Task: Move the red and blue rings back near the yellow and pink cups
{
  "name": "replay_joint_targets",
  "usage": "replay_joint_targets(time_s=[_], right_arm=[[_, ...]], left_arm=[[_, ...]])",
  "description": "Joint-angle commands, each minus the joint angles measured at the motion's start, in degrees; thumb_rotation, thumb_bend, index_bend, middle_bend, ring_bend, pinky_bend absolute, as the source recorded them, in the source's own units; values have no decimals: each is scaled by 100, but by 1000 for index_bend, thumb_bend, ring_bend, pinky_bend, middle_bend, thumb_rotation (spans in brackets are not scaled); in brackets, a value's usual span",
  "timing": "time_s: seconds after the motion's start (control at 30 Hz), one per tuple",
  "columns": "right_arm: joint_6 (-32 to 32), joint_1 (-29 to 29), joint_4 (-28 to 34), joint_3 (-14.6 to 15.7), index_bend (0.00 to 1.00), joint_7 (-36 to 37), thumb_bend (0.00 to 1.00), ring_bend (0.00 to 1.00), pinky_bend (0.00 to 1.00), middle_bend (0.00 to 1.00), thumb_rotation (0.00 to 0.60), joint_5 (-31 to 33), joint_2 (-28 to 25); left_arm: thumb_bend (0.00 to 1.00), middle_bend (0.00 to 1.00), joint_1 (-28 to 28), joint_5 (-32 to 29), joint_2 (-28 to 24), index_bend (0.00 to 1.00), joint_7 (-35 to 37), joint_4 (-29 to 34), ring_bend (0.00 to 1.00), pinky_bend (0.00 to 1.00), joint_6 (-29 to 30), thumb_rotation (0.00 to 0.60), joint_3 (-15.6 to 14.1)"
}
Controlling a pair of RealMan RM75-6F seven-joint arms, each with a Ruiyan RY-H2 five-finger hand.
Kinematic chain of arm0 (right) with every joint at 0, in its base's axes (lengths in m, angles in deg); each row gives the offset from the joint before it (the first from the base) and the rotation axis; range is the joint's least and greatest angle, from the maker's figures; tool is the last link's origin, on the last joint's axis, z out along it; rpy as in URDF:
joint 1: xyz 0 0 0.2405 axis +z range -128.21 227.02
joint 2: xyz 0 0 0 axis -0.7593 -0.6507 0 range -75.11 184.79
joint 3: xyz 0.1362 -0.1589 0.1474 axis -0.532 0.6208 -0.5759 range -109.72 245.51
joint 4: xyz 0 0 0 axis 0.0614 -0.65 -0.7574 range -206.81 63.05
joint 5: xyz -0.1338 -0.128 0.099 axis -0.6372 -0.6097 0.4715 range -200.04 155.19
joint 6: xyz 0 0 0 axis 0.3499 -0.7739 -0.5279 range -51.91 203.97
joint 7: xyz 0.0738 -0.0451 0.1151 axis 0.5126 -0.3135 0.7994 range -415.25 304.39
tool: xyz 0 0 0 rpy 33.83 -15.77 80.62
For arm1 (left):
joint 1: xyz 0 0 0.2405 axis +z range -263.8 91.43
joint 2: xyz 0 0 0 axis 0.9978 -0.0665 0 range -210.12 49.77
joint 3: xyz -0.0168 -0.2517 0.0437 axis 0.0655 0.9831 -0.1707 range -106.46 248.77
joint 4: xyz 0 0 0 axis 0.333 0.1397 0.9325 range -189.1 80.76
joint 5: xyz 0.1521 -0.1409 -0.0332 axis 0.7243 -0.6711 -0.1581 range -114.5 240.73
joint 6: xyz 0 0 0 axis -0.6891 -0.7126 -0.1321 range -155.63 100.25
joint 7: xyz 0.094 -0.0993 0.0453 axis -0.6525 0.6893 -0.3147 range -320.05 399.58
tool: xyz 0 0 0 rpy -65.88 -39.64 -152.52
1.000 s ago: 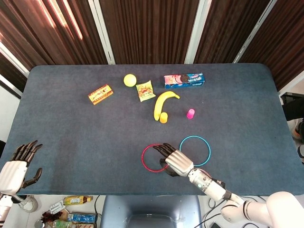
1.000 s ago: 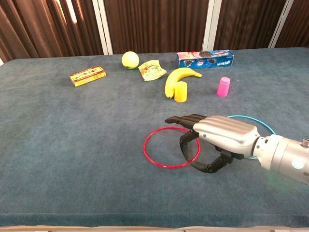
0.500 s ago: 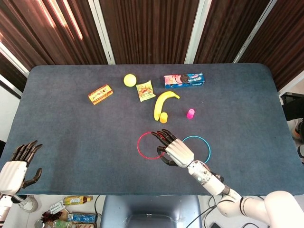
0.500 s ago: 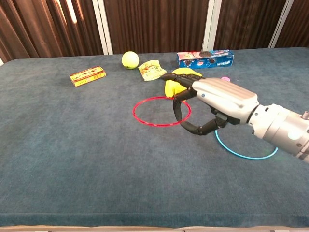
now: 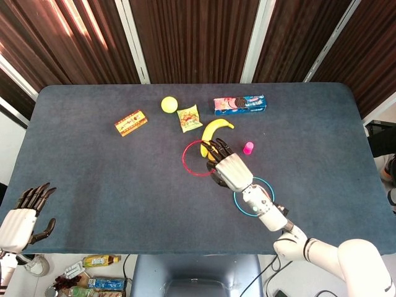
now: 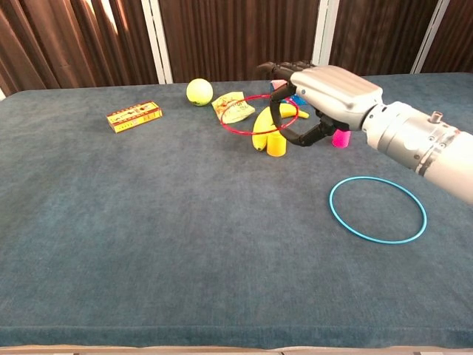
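- Right hand (image 6: 325, 92) has carried the thin red plastic ring (image 6: 259, 115), pinched in its fingers, up over the small yellow cup (image 6: 276, 141).
- Thin blue plastic ring (image 6: 378, 209) lies untouched (next job, likely).

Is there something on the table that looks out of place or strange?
Nothing is spilled or damaged. The blue ring lies alone on the table, apart from the yellow cup and pink cup, while the right hand holds the red ring lifted above the banana.
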Motion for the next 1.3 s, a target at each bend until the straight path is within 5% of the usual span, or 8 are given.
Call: replay_joint_targets(time_s=[0.03, 0.57, 0.8, 1.07, 1.3], right_arm=[[324, 129, -422, -130, 843, -79, 572, 0, 0, 127, 600, 320, 100], [633, -27, -1508, 327, 826, 378, 572, 0, 0, 129, 600, 457, 429], [745, -64, -1365, 370, 383, 226, 567, 0, 0, 81, 600, 548, 352], [627, -148, -838, 374, 198, 54, 450, 0, 0, 52, 600, 590, 57], [-302, -832, 1014, 891, 269, 85, 446, 0, 0, 46, 600, 137, -1048]], left_arm=[[448, 0, -9, -26, 7, 95, 1, -10, 0, 71, -19, 600, 12], [448, 0, -66, -125, 49, 95, -100, -10, 0, 71, -162, 600, 30], [447, 0, -67, -137, 46, 94, -79, -12, 0, 71, -163, 600, 35], [447, 0, -51, -101, 25, 95, -39, 5, 0, 72, -121, 600, 24], [447, 0, -19, -57, 2, 94, 18, 3, 0, 72, -44, 600, 14]])
